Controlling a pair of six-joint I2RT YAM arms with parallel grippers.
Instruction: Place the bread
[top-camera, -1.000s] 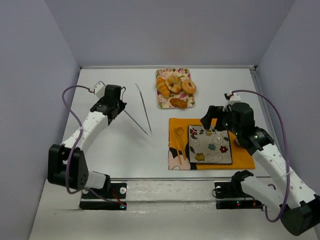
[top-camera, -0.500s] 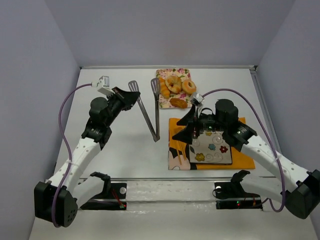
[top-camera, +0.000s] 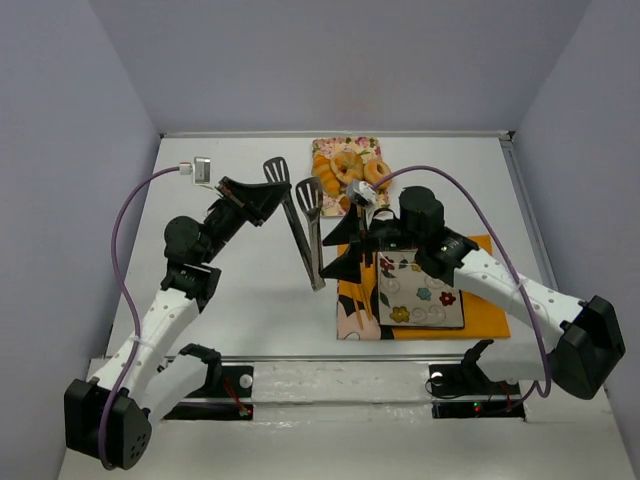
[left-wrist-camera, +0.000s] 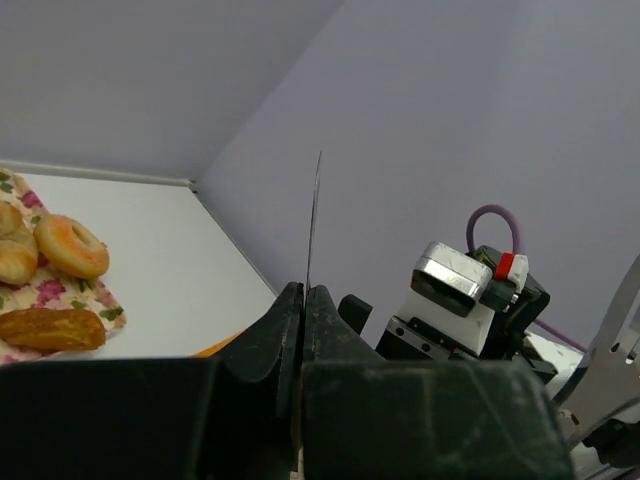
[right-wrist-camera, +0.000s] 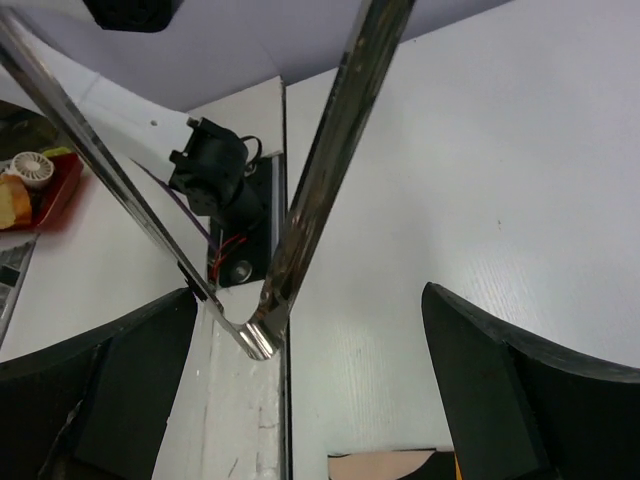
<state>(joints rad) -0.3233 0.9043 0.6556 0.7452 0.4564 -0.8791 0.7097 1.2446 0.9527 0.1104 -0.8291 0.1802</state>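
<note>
The bread (top-camera: 378, 172), a smooth orange-brown ring, lies on the floral mat (top-camera: 325, 208) at the back, partly behind my right arm. It also shows in the left wrist view (left-wrist-camera: 72, 246). My left gripper (top-camera: 268, 196) is shut on one arm of the metal tongs (top-camera: 296, 228), whose thin edge rises between the jaws in the left wrist view (left-wrist-camera: 312, 215). My right gripper (top-camera: 336, 250) is open beside the tongs' hinge end (top-camera: 318, 281). In the right wrist view the hinge (right-wrist-camera: 255, 335) hangs between the open fingers (right-wrist-camera: 520, 390).
A paler ring pastry (top-camera: 347, 165) and a long brown pastry (left-wrist-camera: 50, 328) share the floral mat. A flowered square plate (top-camera: 440, 318) sits on an orange cloth (top-camera: 486, 305) at front right, with a wooden utensil (top-camera: 352, 305) at its left.
The left gripper has turned the tongs up and carried them right. The right arm has swung left from over the plate, and its open fingers now flank the tongs' hinge end.
</note>
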